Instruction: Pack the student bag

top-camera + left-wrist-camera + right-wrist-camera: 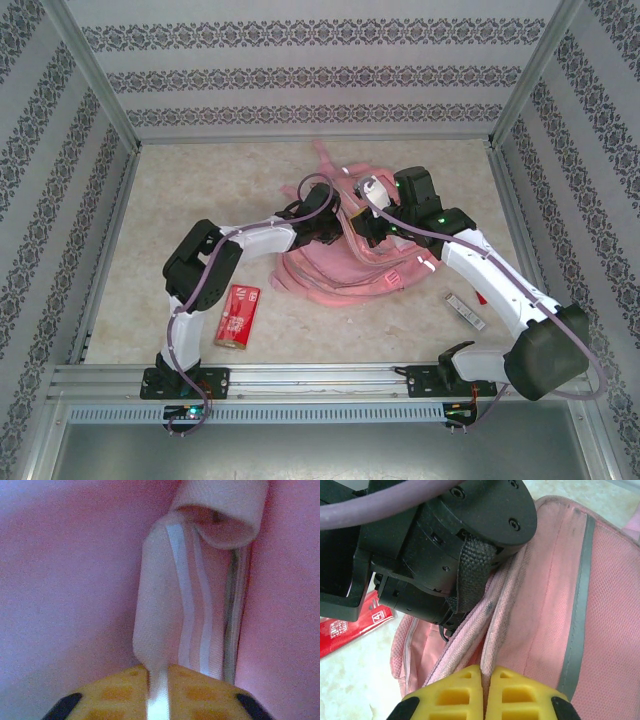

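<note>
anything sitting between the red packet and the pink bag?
No, just a narrow strip of bare table between the red packet and the student bag, seen in the top external and right wrist views.

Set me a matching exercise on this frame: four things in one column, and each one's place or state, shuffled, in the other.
Things:
1. red packet
2. student bag
3. small grey bar
4. right tool

Place or state:
A. shut on a pink fabric edge
B. centre of the table
C. lying beside the left arm
D. lying to the right of the student bag

Pairs: 1-C, 2-B, 3-D, 4-A
</note>
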`<control>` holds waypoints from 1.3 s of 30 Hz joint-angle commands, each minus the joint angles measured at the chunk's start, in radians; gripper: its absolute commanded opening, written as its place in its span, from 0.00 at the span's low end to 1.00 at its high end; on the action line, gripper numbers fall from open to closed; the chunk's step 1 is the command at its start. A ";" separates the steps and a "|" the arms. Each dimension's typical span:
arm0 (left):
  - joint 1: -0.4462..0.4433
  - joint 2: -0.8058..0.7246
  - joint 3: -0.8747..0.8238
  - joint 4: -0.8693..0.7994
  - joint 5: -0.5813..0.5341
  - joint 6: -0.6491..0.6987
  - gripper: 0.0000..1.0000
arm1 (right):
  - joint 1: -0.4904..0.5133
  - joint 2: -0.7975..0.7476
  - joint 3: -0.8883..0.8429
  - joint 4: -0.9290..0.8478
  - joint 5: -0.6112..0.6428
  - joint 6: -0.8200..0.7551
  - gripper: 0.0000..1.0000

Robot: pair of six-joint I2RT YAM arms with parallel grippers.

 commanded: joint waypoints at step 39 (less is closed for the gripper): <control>0.331 -0.507 -0.111 -0.676 0.182 0.845 0.85 | 0.070 -0.334 -0.377 -0.104 0.541 1.150 0.60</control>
